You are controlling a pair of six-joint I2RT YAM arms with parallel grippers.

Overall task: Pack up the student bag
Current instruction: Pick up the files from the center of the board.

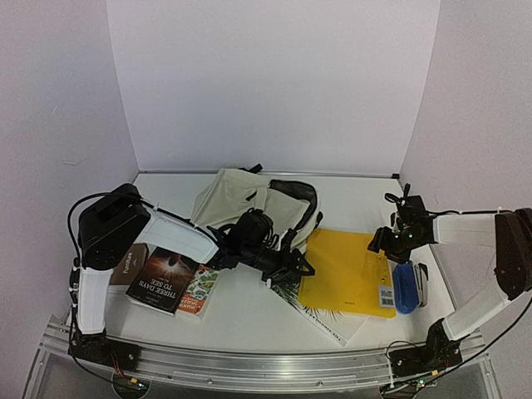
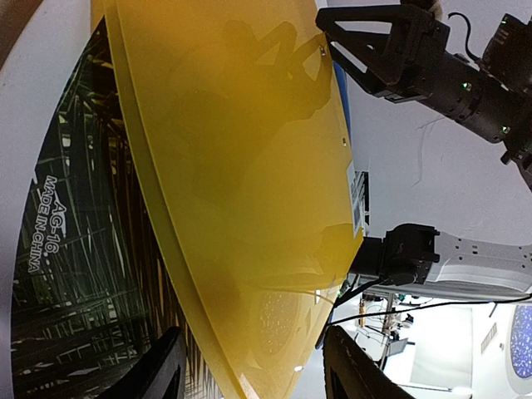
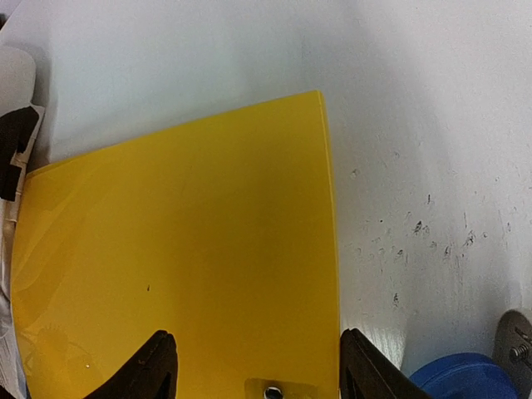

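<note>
White surface (image 1: 249, 320), student bag (image 1: 241, 199) far back, yellow folder (image 1: 345, 270) near its right, your left gripper (image 1: 303, 268) and right gripper (image 1: 380, 242) both open at the folder's edges.

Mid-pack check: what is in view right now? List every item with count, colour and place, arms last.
student bag: 1, cream with black straps, back centre of the table
folder: 1, yellow, right of centre, lying on the notebook
notebook: 1, dark palm-leaf cover, mostly under the folder
books: apparently 3, dark, multicoloured and brown, overlapping at near left
case: 1, blue, right of the folder
grey item: 1, beside the case, too small to identify
table: 1, white
left arm: 1, white and black, reaching to the folder's left edge, jaws apart
right arm: 1, white and black, over the folder's right side, jaws apart
</note>
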